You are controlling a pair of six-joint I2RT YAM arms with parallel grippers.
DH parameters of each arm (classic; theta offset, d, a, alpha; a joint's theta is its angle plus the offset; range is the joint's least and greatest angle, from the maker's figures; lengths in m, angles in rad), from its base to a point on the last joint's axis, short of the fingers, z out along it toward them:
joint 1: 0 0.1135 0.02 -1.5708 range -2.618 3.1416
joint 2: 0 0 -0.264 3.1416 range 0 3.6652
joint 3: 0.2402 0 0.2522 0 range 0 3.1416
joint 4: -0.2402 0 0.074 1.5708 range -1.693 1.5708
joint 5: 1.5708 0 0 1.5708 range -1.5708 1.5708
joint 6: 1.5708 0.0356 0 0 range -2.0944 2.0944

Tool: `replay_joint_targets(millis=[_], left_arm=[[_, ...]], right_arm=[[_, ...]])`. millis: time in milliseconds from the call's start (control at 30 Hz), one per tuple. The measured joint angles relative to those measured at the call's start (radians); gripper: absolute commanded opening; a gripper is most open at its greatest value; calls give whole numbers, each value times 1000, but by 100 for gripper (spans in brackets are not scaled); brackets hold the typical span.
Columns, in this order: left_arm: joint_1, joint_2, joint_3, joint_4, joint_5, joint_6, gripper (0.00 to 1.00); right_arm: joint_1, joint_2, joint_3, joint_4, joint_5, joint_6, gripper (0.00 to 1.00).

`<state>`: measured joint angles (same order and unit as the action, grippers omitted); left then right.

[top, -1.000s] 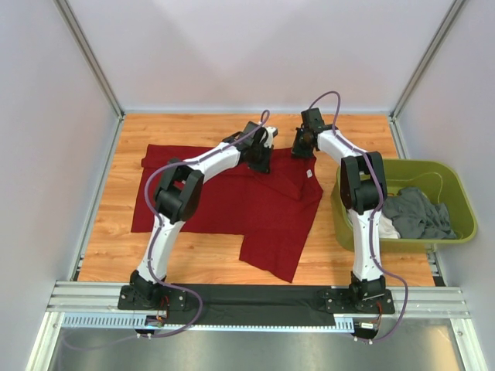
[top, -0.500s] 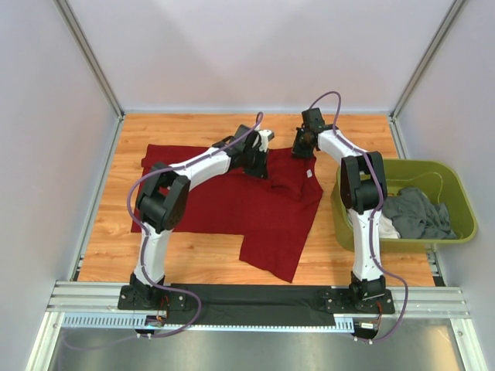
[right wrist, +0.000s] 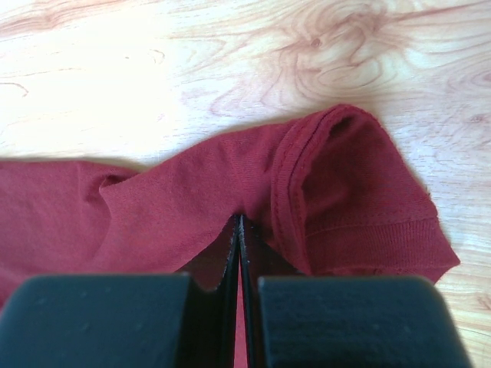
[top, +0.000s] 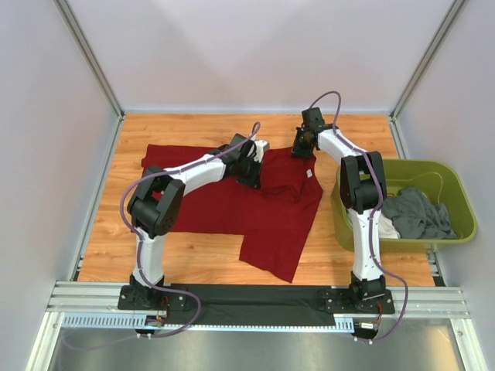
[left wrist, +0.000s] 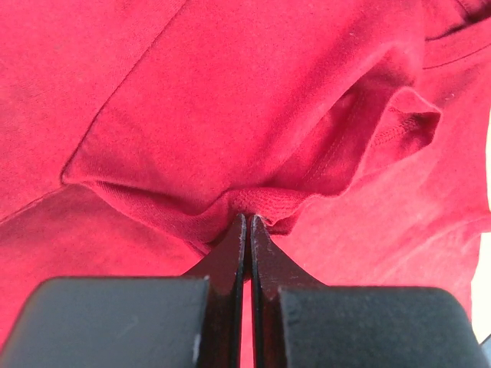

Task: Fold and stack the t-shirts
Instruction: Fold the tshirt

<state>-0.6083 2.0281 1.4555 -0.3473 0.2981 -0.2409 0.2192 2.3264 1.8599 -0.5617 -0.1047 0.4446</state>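
Note:
The dark red t-shirt (top: pixel 232 205) lies spread on the wooden table, partly folded over itself, its small white neck label (top: pixel 308 174) showing. My left gripper (top: pixel 249 164) is shut on a fold of the red cloth (left wrist: pixel 253 203) near the shirt's middle. My right gripper (top: pixel 303 147) is shut on the red cloth (right wrist: pixel 230 184) beside a hemmed sleeve (right wrist: pixel 360 199) at the far right corner. The dark grey t-shirt (top: pixel 418 212) and the white t-shirt (top: pixel 387 226) lie crumpled in the olive-green tub (top: pixel 460 193).
The tub stands at the table's right edge, next to my right arm. Bare wood (top: pixel 193 127) shows beyond the shirt at the back and along the near edge (top: pixel 193 263). White walls enclose the table on three sides.
My left gripper has drawn its pinch of red cloth toward the left and nearer, and the left elbow has swung left. The right gripper has stayed put.

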Motion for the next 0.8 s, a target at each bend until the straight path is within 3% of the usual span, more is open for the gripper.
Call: replay_joint_targets(millis=[300,633,800], left_arm=[[0,-57,-53,0,-16,19,1],[0,-90,-101,-30,-21,42,48],[0,-151,-91,-48,-21,32,55]], right_arm=[[0,3,5,-3,0,3,0],[0,3,5,-3,0,3,0],[0,3,5,-3,0,3,0]])
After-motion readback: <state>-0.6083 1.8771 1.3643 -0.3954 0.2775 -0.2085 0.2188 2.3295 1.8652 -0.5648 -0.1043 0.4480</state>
